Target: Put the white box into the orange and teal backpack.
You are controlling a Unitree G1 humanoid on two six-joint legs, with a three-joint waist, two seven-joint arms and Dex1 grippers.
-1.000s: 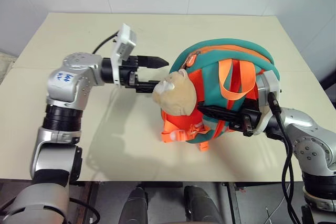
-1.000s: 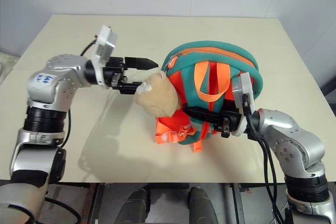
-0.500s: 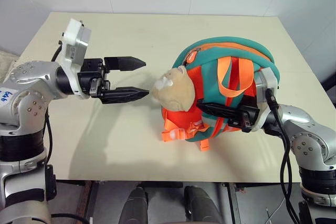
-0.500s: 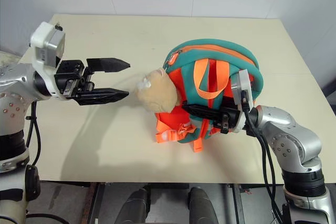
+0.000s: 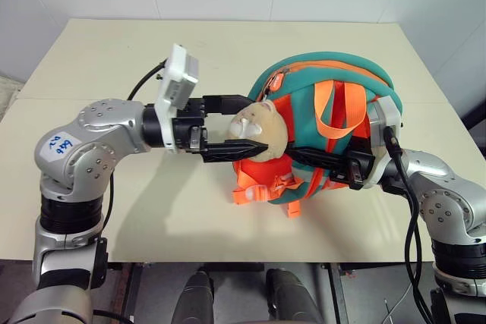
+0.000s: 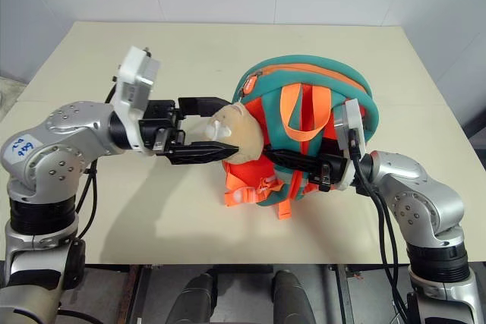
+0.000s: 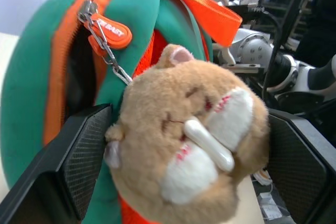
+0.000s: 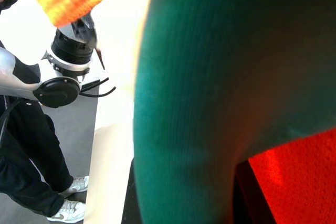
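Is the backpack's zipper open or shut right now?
Open at least partly: beside the zipper pull a dark gap shows in the orange and teal backpack.

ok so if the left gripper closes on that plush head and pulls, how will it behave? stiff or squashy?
Probably squashy: the plush head looks soft and stuffed, bulging between the open left gripper fingers, so it would likely compress rather than resist. Likely light too. It hangs off the orange and teal backpack, so pulling may tug the soft bag, which the shut right gripper holds by its teal fabric.

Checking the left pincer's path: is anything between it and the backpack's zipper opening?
Yes. The plush head sits between the open left pincer's fingers, in front of the backpack and its zipper pull.
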